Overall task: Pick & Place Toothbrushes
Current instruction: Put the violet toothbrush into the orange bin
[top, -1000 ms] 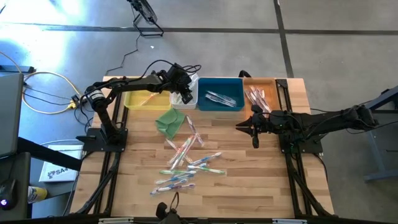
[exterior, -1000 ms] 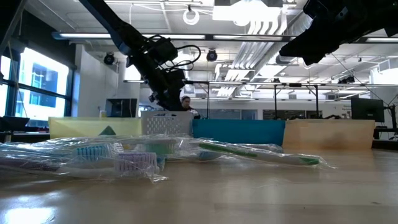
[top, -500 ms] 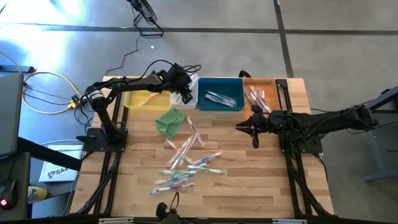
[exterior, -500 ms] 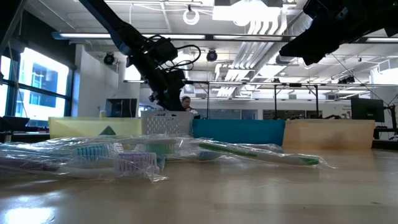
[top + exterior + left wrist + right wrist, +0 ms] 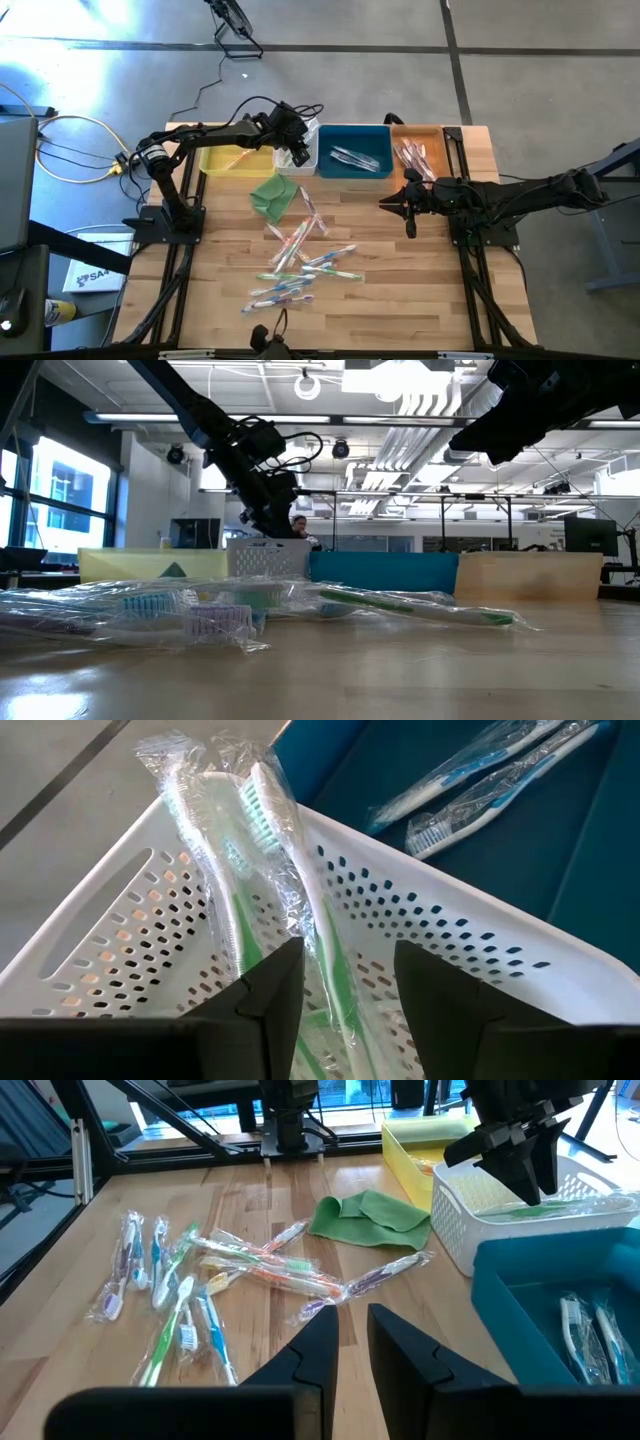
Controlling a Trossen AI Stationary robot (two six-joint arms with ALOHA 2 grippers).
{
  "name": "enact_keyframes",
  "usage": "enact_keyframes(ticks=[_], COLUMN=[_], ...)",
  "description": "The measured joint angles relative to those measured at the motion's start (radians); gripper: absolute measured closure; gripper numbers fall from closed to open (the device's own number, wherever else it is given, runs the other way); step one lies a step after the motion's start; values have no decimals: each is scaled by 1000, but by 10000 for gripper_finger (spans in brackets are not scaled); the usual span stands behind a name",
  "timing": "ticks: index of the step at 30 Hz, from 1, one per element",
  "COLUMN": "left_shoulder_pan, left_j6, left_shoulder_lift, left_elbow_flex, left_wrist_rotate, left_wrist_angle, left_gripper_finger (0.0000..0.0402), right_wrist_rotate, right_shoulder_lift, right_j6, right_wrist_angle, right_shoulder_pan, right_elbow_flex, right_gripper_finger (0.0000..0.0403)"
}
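While poised above the white perforated basket [image 5: 420, 935], the left gripper [image 5: 345, 985] is seen with its fingers parted, nothing clamped between them; two green-handled toothbrushes [image 5: 255, 870] in clear wrap lie just ahead of the fingertips, propped against the basket's far wall. Beyond that wall, blue-white wrapped brushes [image 5: 490, 775] are held in the blue bin [image 5: 353, 152], and just to the gripper's other side a yellow bin [image 5: 232, 160] is placed. More wrapped brushes are kept in the orange bin [image 5: 418, 150] at the row's end. The right gripper [image 5: 406, 212] is held above bare table [image 5: 400, 290] near the orange bin, its jaws drawn to a narrow gap and gripping nothing. Ahead of it, a loose scatter of toothbrushes [image 5: 190, 1285] is spread across the wood, with a folded green cloth [image 5: 372, 1217] lying between that scatter and the basket. From the right wrist view, the left gripper is shown hanging directly over the basket's contents.
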State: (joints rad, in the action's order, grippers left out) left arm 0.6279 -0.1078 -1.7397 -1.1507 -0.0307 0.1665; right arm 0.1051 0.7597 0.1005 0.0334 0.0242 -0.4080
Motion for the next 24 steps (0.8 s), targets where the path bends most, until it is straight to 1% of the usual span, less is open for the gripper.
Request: enact_keyframes(ticks=[10, 13, 16, 20, 24], left_shoulder_pan=[0, -11, -44, -108, -168], left_j6=[-2, -70, -130, -178, -221], left_shoulder_lift=[0, 3, 23, 72, 151], left_elbow_flex=[0, 0, 0, 0, 0], left_wrist_rotate=[-1, -15, -16, 56, 164], left_wrist_angle=[0, 9, 56, 76, 77], left_gripper_finger=[247, 247, 247, 247, 247], right_wrist_rotate=[-1, -3, -3, -1, -2], right_shoulder_lift=[0, 0, 0, 0, 0], right_j6=[0, 6, 9, 11, 38], right_wrist_angle=[0, 0, 0, 0, 0], right_shoulder_pan=[0, 0, 0, 0, 0], right_elbow_flex=[0, 0, 0, 0, 0], right_gripper_finger=[353, 353, 353, 353, 353])
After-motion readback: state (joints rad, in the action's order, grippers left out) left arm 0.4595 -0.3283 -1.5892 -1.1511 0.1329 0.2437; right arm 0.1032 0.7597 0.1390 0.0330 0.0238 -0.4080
